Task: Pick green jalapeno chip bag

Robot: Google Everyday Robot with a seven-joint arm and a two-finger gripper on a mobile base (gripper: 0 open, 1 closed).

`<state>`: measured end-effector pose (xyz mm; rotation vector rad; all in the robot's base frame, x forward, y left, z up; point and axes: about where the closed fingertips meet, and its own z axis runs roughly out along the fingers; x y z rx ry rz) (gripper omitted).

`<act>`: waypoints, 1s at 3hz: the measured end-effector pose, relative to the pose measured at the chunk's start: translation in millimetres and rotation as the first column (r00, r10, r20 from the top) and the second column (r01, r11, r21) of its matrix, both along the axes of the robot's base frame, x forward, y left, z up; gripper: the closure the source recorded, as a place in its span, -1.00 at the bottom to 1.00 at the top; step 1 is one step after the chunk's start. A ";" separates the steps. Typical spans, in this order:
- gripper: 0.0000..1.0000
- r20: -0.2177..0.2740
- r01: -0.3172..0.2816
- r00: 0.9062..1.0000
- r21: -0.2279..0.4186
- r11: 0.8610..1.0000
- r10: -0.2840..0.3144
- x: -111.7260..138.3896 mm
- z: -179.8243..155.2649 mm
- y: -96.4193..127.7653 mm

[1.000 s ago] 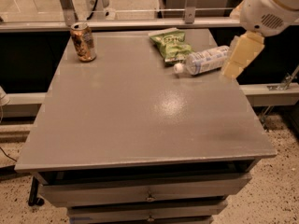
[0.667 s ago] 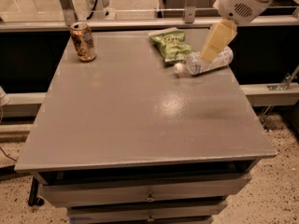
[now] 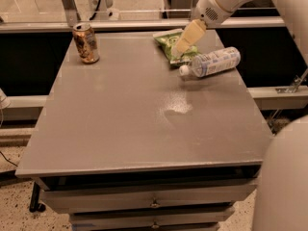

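We see the end effector (image 3: 179, 50) at about 1 o'clock over the table (image 3: 120, 129), a cream-coloured wedge slanting down toward 7 o'clock from the white arm (image 3: 225, 0) that enters from the upper right. Its tip sits over the green jalapeno chip bag (image 3: 166, 39), covering the bag's right half. We cannot tell how far the end effector is open, nor whether it touches the bag; it does not appear to have hold of anything.

The bag lies flat near the table's far edge, at roughly 1 o'clock from the table's middle, its crinkled light-green face toward us. At 4 o'clock from the bag, just beside it, we find a clear plastic bottle (image 3: 212, 61) lying on its side, its white cap pointing toward 8 o'clock and close to the bag's near edge; whether the two touch we cannot say.

Well apart from both, at 11 o'clock on the table, a brown drink can (image 3: 86, 43) stands upright.

Below the tabletop we make out drawer fronts (image 3: 154, 203), and a white rounded part of the robot (image 3: 285, 186) fills the 5 o'clock corner of our view.
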<state>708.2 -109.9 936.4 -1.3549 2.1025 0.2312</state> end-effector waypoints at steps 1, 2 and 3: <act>-1.00 -0.023 0.024 1.000 0.082 0.996 -0.022 39.0 -23.0 11.5; -1.00 -0.029 0.037 0.999 0.090 0.995 -0.034 63.8 -40.1 16.0; -1.00 -0.037 0.043 0.998 0.059 0.997 -0.041 75.6 -56.4 15.3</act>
